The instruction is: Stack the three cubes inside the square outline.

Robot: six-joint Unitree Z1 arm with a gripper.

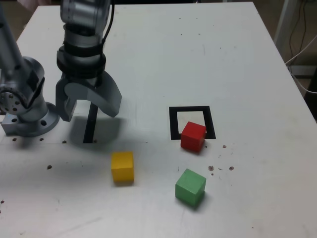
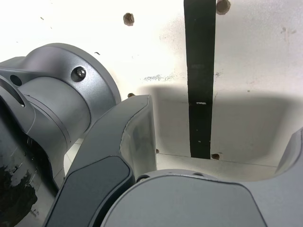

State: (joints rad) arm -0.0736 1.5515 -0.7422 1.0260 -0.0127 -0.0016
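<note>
We can read no brand, label or writing on anything in either view. The white table [image 1: 163, 54] is matte and scuffed, dotted with small dark specks and a few small holes near its front part. On it we see three matte, solid-coloured cubes of equal size: the red cube [image 1: 192, 136] sits at the middle of the front edge of the square outline [image 1: 173, 124] as the exterior view shows it, covering part of the black frame and part of the white centre; the green cube [image 1: 190, 187] lies just in front of it, a little turned, near but apart; the yellow cube [image 1: 122, 166] lies well to the exterior view's left of both, alone on bare table. None is stacked on another. The hand [image 1: 89, 106], smooth grey metal with curved, rounded fingers, hangs pointing down above a narrow straight black strip [image 1: 90, 124] on the table, its jaws spread wide and holding nothing, well apart from all three cubes. In the wrist view we see the same strip [image 2: 200, 85] running between the two grey fingers, with their shadow across it. The arm's round grey base [image 1: 27, 114] stands on the table at the exterior view's left, just beside the hand. Loose cables [image 1: 302, 47] hang past the table's right edge.
</note>
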